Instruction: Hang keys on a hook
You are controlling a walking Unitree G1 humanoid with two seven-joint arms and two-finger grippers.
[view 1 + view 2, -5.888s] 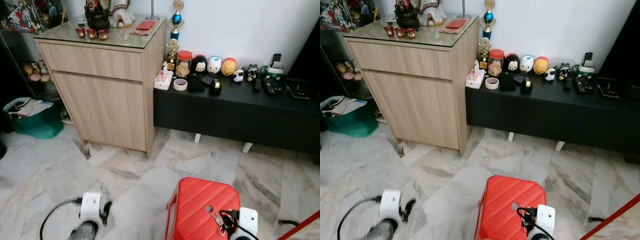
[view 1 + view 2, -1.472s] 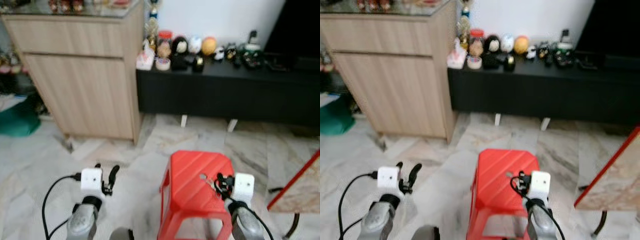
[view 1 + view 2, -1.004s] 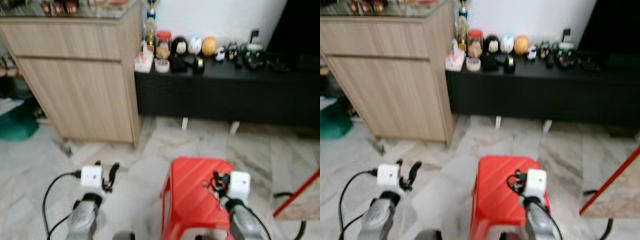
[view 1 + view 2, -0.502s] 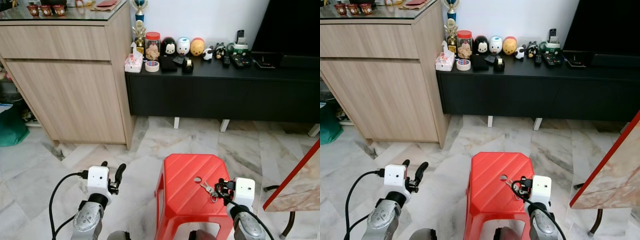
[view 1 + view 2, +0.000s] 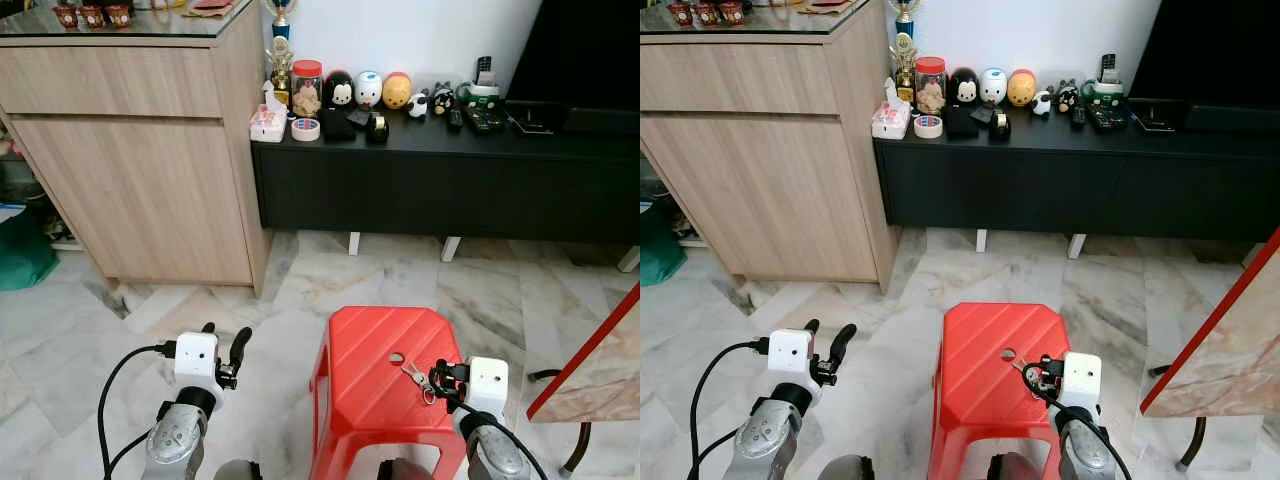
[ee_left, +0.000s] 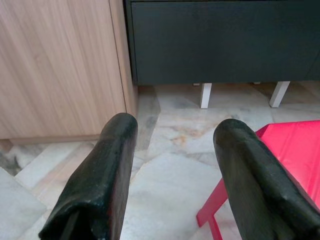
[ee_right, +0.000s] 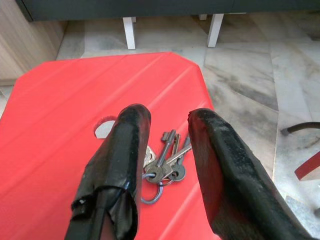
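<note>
Lying on the near right part of the red stool (image 5: pixel 385 380), just right of its centre hole, a bunch of keys (image 7: pixel 165 167) is seen between the parted fingers of the right gripper (image 7: pixel 167 150), which is held low over it without gripping. The left gripper (image 5: pixel 225 350) is held over the marble floor (image 5: pixel 250 330) to the stool's left, fingers apart.

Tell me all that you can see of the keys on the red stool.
The keys are a small bunch of grey metal keys on a ring, lying flat on the top of the red stool, beside its round hole. Their blades fan out away from the ring. The right gripper is open with its jaws on either side of the bunch. Whether the jaws touch the keys, I cannot tell.
</note>
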